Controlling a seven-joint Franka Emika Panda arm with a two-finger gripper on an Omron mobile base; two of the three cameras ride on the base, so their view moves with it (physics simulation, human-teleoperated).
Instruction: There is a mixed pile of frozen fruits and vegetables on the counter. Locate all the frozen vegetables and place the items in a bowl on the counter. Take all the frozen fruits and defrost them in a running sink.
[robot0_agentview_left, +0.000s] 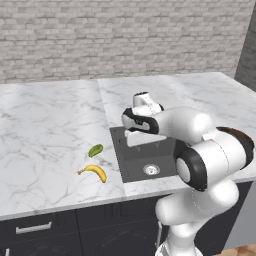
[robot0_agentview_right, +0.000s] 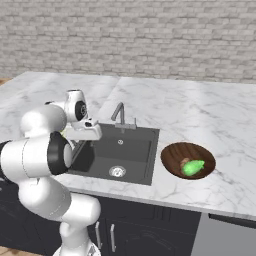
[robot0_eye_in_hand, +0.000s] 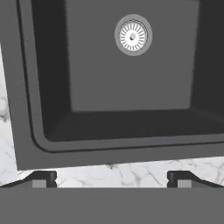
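Two dark fingertips (robot0_eye_in_hand: 43, 179) spread wide, gripper (robot0_eye_in_hand: 112, 180) holding nothing, poised over the dark grey rectangular sink (robot0_eye_in_hand: 131, 87) rim.

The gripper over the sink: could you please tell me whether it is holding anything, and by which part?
Nothing is held. The gripper is open above the sink, its fingers wide apart with nothing between them.

White arm folded forward and low, gripper (robot0_eye_in_hand: 112, 178) pointing down — jaws wide apart, nothing held
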